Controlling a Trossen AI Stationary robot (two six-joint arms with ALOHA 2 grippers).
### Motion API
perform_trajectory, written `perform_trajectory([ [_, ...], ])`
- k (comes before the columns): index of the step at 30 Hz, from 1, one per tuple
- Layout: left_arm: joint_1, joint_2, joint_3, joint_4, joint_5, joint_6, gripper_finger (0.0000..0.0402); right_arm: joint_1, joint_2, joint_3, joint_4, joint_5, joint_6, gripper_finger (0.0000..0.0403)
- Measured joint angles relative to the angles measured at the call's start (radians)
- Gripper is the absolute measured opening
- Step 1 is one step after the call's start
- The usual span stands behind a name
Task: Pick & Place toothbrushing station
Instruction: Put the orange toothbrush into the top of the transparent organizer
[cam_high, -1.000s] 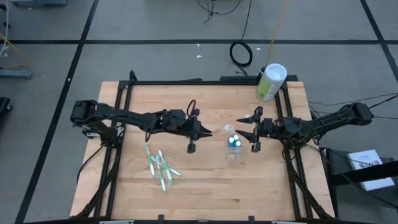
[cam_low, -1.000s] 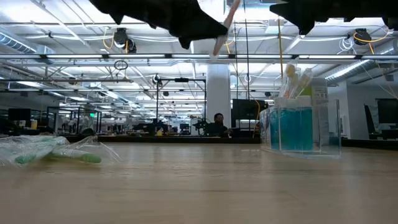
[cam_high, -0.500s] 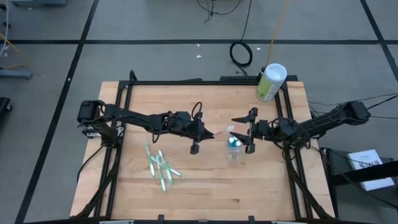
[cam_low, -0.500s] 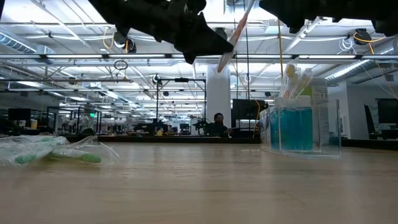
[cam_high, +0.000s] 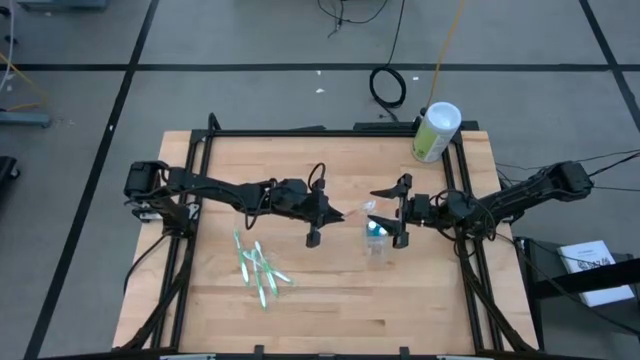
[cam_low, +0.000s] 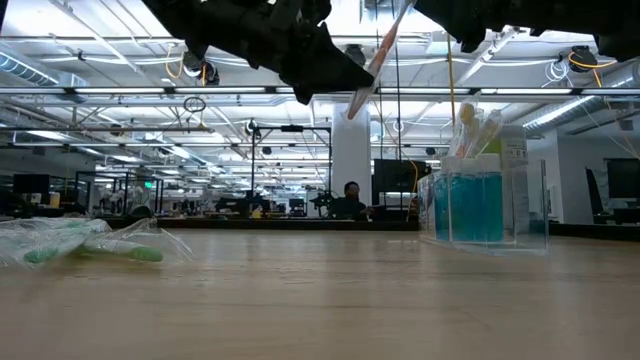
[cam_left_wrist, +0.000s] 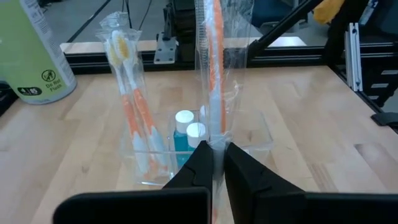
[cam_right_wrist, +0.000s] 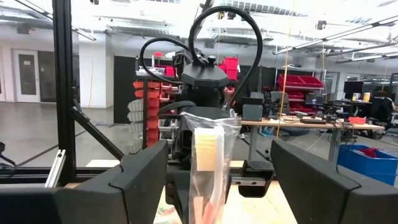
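Observation:
My left gripper (cam_high: 337, 214) is shut on a wrapped orange toothbrush (cam_left_wrist: 213, 68), held in the air just left of the clear plastic cup (cam_high: 376, 243). The cup stands on the table and holds two more wrapped orange toothbrushes (cam_left_wrist: 132, 99) and blue tubes with white caps (cam_left_wrist: 186, 124). My right gripper (cam_high: 402, 211) is open above the cup's right side. In the right wrist view its fingers stand wide on either side of the held toothbrush (cam_right_wrist: 208, 162) without touching it. The brush also shows high in the low view (cam_low: 376, 55). My left gripper pinches the wrapped toothbrush between its two fingers on the lower part of its handle (cam_left_wrist: 215, 138). The fingers come about level from the table's left and lie across the brush. The brush is lifted clear, nearly upright and slightly tilted, with its wrapper around it.
Several bagged green and white toothbrushes (cam_high: 259, 270) lie on the table's front left, also visible in the low view (cam_low: 90, 243). A pale-green canister with a white lid (cam_high: 436, 131) stands at the far right corner. Black frame rails (cam_high: 330, 130) edge the table.
My right gripper has moved toward the table's left, closing in on the held toothbrush, and stays open. My left gripper has come down a little with the toothbrush, which stays lifted and has tipped slightly.

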Motion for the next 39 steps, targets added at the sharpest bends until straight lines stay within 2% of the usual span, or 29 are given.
perform_trajectory([
  [4,0.0,0.0,0.0,0.0,0.0,-0.004,0.0024,0.0,0.0,0.0,0.0,0.0,0.0,0.0279],
  [11,0.001,0.0,0.0,0.002,0.0,-0.004,0.0006,-0.001,0.051,0.033,-0.001,0.002,0.004,0.0275],
  [17,0.002,-0.001,0.0,0.002,-0.001,-0.02,0.0022,-0.008,0.07,0.051,0.0,0.005,-0.001,0.027],
  [24,0.002,-0.001,0.0,-0.006,-0.001,-0.019,0.0005,-0.008,0.066,0.051,0.0,0.004,0.0,0.027],
  [30,0.002,-0.001,0.0,-0.006,0.0,-0.022,0.0026,-0.008,0.065,0.051,-0.001,0.005,0.0,0.0269],
  [39,0.002,-0.001,0.0,-0.007,-0.001,-0.022,0.0006,-0.008,0.065,0.051,-0.01,0.005,0.0,0.024],
])
